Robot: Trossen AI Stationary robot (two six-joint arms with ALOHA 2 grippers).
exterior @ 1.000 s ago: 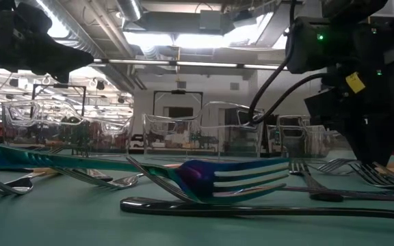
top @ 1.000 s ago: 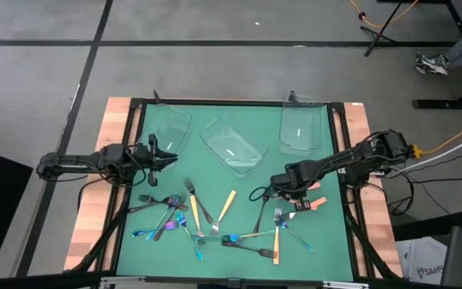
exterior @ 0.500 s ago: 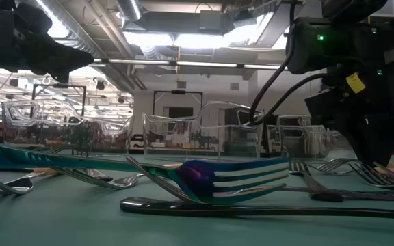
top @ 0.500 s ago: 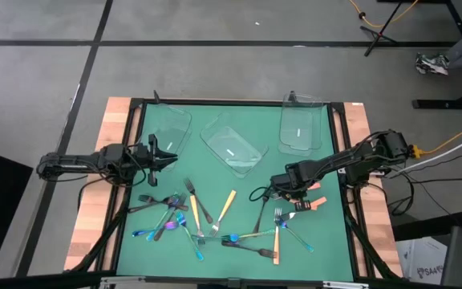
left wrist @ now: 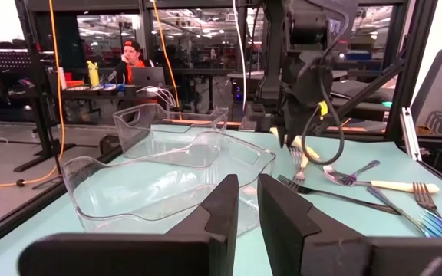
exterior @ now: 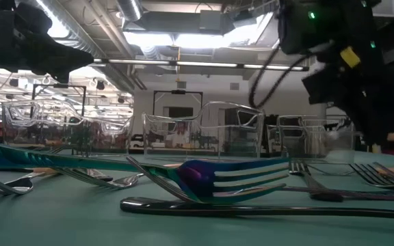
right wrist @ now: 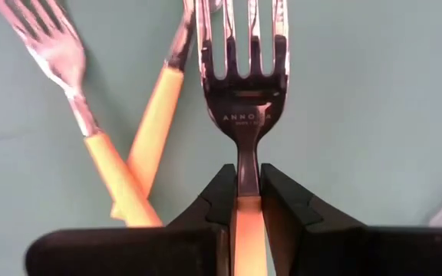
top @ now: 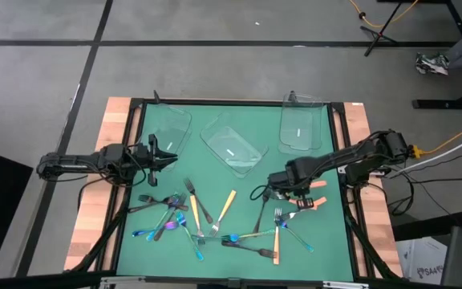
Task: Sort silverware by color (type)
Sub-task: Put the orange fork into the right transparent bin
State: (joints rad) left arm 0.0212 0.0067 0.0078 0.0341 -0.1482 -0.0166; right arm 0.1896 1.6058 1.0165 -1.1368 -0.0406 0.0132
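An orange-handled fork (right wrist: 241, 92) is pinched at its neck between the right gripper (top: 293, 195)'s fingers, tines pointing away from the wrist, and it looks to be lifted just off the green mat (top: 327, 233) at about 3 o'clock on the table. Nothing seems to have been sorted so far: the three clear trays (top: 231, 148) along the 12 o'clock edge look empty (only a pale label or glare spot can be made out in them). Pretty much the whole job is left, since the rest of the silverware (top: 207, 221), dark, iridescent blue-purple and orange-handled, is scattered mixed together across the 6 o'clock half of the mat, some pieces crossed over each other. The left gripper (top: 157, 155) is parked near 9 o'clock beside the left tray, fingers nearly closed with a thin gap, nothing held.
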